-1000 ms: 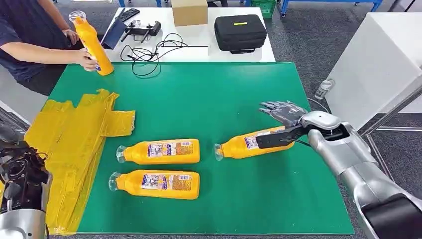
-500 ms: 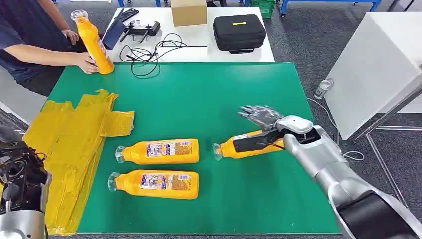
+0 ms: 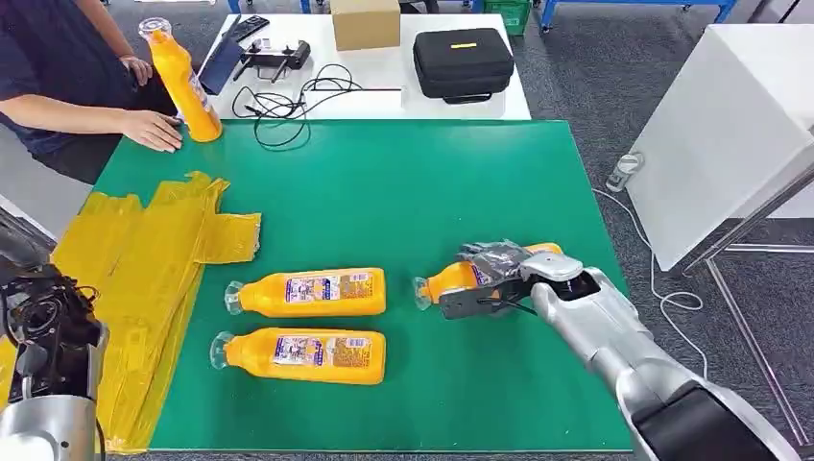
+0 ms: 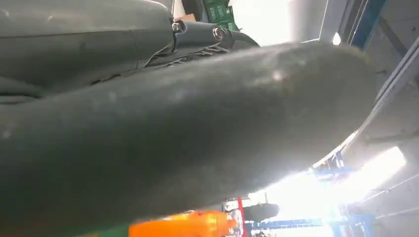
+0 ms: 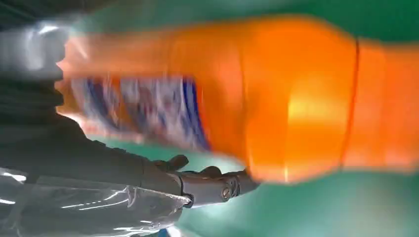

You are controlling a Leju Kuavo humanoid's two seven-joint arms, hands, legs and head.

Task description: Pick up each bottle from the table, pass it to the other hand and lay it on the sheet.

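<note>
Head view has the right-most bottle lying on its side on the green tabletop, neck toward the two other bottles and base under the right hand. The dark fingers drape over the far side of its body while the thumb runs along the near side, so the hand looks wrapped around the bottle without a firm hold being certain; the bottle rests on the tabletop, not lifted. To do this pick well, I judge the fingers should close evenly round the body, away from the neck, and lift level so the bottle does not roll out. The right wrist view shows the orange body just beside the palm, blurred. The left hand hangs near the yellow sheet; whether its fingers are wide or curled I cannot tell.
</note>
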